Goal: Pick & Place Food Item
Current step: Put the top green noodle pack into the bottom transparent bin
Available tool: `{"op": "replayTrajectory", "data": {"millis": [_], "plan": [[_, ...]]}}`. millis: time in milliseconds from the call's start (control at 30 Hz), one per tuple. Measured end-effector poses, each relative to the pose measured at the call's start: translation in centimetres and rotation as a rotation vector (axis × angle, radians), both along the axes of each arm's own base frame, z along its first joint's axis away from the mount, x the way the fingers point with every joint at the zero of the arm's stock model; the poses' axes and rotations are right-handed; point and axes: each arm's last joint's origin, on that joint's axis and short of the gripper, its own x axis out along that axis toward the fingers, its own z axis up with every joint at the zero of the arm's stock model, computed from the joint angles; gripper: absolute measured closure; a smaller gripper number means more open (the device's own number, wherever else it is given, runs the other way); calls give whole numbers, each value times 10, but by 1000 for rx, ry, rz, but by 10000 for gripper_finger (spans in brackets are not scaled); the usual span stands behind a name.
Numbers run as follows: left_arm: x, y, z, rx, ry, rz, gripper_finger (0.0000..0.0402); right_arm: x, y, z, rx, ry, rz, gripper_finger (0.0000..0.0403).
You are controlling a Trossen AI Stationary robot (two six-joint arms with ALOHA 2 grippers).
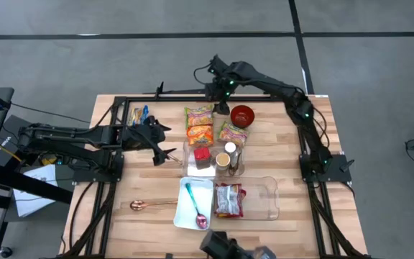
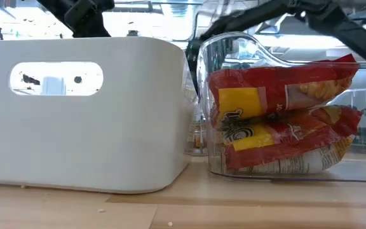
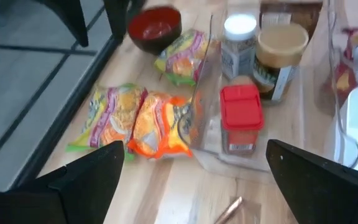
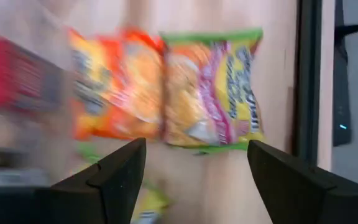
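Note:
Three noodle packets lie flat on the table's far middle: a green-edged one [image 1: 199, 115] [image 4: 213, 87], an orange one [image 1: 200, 134] [image 4: 117, 93] and a yellow-green one [image 1: 233, 133]. My right gripper [image 1: 222, 108] [image 4: 194, 180] hangs open above the first two, pointing steeply down, with nothing between its fingers. My left gripper [image 1: 165, 144] [image 3: 191, 186] stands open and wide at the table's left, facing the packets [image 3: 135, 118]. Two red snack packets lie in the clear bin [image 1: 264, 198].
A red bowl [image 1: 243, 115] sits beside the packets. A clear container [image 1: 190, 167] holds a red-lidded jar [image 1: 203, 155] and two other jars [image 1: 226, 157]. A white tray [image 1: 187, 216] at the near edge holds a teal spoon [image 1: 195, 203]; a copper spoon [image 1: 146, 206] lies to its left.

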Motion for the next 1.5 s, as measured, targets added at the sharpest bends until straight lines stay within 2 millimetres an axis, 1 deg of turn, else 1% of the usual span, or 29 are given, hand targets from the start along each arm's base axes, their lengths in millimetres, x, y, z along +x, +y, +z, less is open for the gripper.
{"op": "replayTrajectory", "data": {"millis": [100,167,267,333,400,500,567,600,767,833,967,1100,1167,1233,1300,1500], "plan": [[5,4,6,39,-70,30,15,-12,13,29,110,-53,-22,128],[11,11,9,81,-113,84,17,-18,21,41,169,-66,-23,128],[24,32,5,133,-122,138,29,-25,31,51,224,-49,-21,128],[32,49,-9,155,-29,114,41,-27,38,55,262,-38,-12,128],[40,66,-28,189,101,41,54,-28,45,58,300,-28,5,128],[46,88,-52,257,270,-4,69,-29,56,61,345,-10,29,128],[49,104,-64,305,334,-24,75,-30,64,64,362,5,43,128],[51,111,-69,318,334,-21,77,-30,67,65,372,2,54,128],[50,145,-88,320,348,-68,76,-31,80,75,392,-17,91,128],[48,161,-92,283,331,-74,76,-34,85,81,387,-24,98,128],[50,188,-93,205,314,-66,76,-41,89,92,388,-31,88,128],[56,212,-88,115,274,-118,76,-51,93,106,381,-57,69,128],[59,221,-91,59,289,-144,76,-56,95,112,380,-66,62,128],[60,228,-99,15,319,-177,78,-60,100,119,377,-73,64,128],[64,234,-104,18,339,-201,82,-64,106,126,371,-84,76,128],[65,238,-121,21,397,-254,97,-71,123,140,355,-111,117,128]]}}
